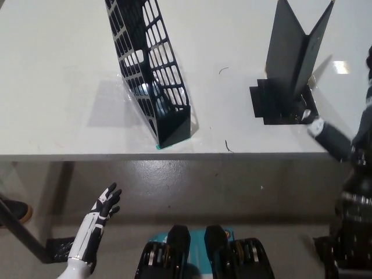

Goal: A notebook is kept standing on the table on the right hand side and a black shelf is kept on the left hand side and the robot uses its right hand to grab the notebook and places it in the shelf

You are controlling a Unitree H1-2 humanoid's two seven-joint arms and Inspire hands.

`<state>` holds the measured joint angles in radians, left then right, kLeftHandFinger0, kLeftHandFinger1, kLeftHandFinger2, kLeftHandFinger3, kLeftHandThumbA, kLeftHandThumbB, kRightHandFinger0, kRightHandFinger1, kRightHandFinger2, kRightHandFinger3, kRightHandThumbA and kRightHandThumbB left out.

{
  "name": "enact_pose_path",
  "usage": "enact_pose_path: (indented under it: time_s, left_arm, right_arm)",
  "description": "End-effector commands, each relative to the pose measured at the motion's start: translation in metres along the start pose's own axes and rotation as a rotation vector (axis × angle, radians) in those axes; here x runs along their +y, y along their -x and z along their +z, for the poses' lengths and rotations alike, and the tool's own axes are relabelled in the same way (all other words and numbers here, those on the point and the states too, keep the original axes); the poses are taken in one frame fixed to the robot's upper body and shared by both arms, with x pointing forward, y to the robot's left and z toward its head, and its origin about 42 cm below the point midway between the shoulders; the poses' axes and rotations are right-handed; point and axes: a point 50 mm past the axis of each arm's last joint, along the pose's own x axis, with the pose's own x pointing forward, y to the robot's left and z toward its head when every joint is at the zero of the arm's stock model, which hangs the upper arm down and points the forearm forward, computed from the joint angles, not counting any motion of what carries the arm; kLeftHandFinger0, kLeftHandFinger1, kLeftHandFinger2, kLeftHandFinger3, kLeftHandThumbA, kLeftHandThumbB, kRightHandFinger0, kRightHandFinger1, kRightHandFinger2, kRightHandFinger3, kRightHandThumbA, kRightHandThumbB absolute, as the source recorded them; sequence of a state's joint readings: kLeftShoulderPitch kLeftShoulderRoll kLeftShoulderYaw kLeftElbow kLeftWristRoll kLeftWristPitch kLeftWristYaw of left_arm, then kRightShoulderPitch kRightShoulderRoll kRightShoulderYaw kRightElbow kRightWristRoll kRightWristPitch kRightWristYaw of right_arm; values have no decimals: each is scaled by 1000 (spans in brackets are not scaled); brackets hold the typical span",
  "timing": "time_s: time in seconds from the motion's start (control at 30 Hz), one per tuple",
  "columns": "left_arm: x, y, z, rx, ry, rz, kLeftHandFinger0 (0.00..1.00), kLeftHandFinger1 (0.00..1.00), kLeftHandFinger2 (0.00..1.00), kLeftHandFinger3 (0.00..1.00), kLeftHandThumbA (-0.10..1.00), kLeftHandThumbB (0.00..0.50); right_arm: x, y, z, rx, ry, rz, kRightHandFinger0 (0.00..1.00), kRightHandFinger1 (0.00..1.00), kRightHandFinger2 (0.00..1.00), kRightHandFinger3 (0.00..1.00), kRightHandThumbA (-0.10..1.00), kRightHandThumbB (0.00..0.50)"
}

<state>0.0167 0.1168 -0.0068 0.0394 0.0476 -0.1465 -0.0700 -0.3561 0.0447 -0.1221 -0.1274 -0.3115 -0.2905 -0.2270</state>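
A dark notebook (295,52) stands upright and slightly fanned open on a black patch (283,104) at the table's right side. The black lattice shelf (152,70) stands tilted at the table's left-centre, its open slot facing up. My black right hand (349,136) is raised at the picture's right edge, just right of the notebook's base and apart from it; most of it is cut off. My white left hand (99,218) rests open below the table's front edge at lower left.
The white table (58,87) has its front edge running across the middle of the picture. A dark shoe (14,210) of a person shows at the far left on the floor. A small dark scrap (228,146) lies near the table edge.
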Motion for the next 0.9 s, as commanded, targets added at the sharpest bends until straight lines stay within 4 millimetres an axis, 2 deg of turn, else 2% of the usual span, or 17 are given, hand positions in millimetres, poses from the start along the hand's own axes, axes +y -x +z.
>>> enact_pose_path:
  time_s: [0.0,0.03,0.07,0.13,0.3,0.37,0.47,0.6,0.67,0.7,0.77,0.8,0.87]
  left_arm:
    - [-1,1,5,-40,7,-15,1000,1000,1000,1000,1000,179]
    - [-1,1,5,-39,8,-14,1000,1000,1000,1000,1000,181]
    - [0,1,5,-40,9,-13,1000,1000,1000,1000,1000,180]
    - [0,2,3,-42,4,-13,1000,1000,1000,1000,1000,170]
    - [0,3,2,-37,13,-15,1000,1000,1000,1000,1000,161]
    - [-1,3,3,-33,22,-20,1000,1000,1000,1000,1000,155]
    - [-2,4,3,-29,19,-20,1000,1000,1000,1000,1000,168]
    - [-3,6,1,-30,16,-19,1000,1000,1000,1000,1000,164]
    - [-4,7,0,-31,18,-21,1000,1000,1000,1000,1000,150]
    - [-4,7,1,-33,18,-22,1000,1000,1000,1000,1000,144]
    - [-3,6,1,-34,18,-20,1000,1000,1000,1000,1000,142]
    - [-3,7,1,-31,23,-19,1000,1000,1000,1000,1000,157]
    - [-3,8,1,-33,21,-18,1000,1000,1000,1000,1000,150]
  right_arm:
    - [4,-32,-9,41,18,-48,1000,1000,1000,1000,1000,333]
    - [5,-34,-12,50,18,-51,1000,1000,1000,1000,1000,293]
    - [7,-39,-17,55,22,-51,1000,1000,1000,1000,1000,323]
    - [11,-47,-28,71,25,-64,1000,1000,1000,1000,1000,333]
    - [21,-69,-52,127,3,-86,1000,1000,1000,1000,1000,307]
    - [28,-83,-67,176,-5,-81,1000,1000,1000,1000,1000,325]
    - [35,-92,-79,214,-14,-72,1000,1000,1000,1000,1000,330]
    - [51,-105,-112,365,-16,-90,1000,1000,1000,1000,1000,350]
    - [54,-111,-122,433,16,-111,1000,1000,1000,1000,1000,369]
    - [58,-118,-128,472,-19,-126,1000,1000,1000,1000,1000,402]
    - [63,-129,-133,536,-54,-130,1000,1000,1000,1000,1000,388]
    - [65,-135,-135,572,-73,-148,1000,1000,1000,1000,1000,386]
    - [69,-143,-138,644,-158,-147,1000,1000,1000,1000,1000,413]
